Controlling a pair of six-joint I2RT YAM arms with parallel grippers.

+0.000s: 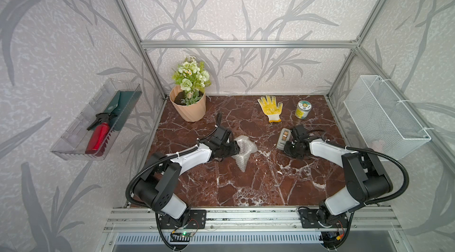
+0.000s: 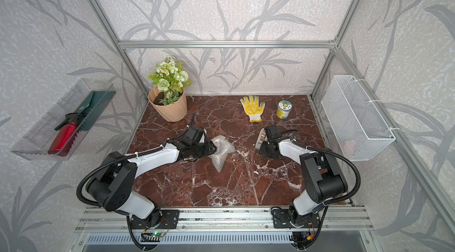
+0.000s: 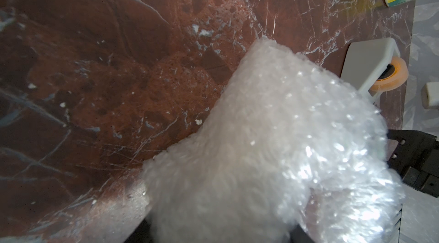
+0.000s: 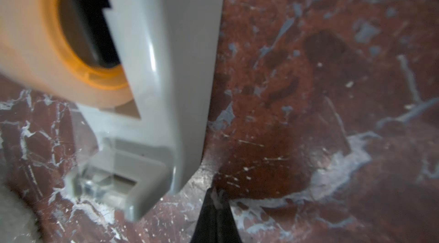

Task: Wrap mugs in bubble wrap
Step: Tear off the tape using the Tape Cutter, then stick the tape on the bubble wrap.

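Observation:
The bubble wrap [image 1: 244, 149] [image 2: 221, 151] lies bunched into a lumpy bundle mid-table, with a loose tail trailing toward the front. My left gripper [image 1: 236, 149] [image 2: 213, 150] is closed on the bundle's left side. In the left wrist view the bubble wrap [image 3: 273, 149] fills the space between the jaws. The mug is hidden. My right gripper [image 1: 286, 151] [image 4: 217, 194] is shut, tips low over the table beside the near end of a grey tape dispenser [image 1: 283, 138] [image 4: 166, 82]. A small pale sliver shows at its tips.
A peach flower pot [image 1: 188, 109] stands at the back left. A yellow glove [image 1: 270, 108] and a small jar [image 1: 303, 109] lie at the back right. A white wire basket [image 1: 384, 115] hangs on the right wall. A clear tray [image 1: 73, 144] with a red bottle [image 1: 98, 137] hangs on the left.

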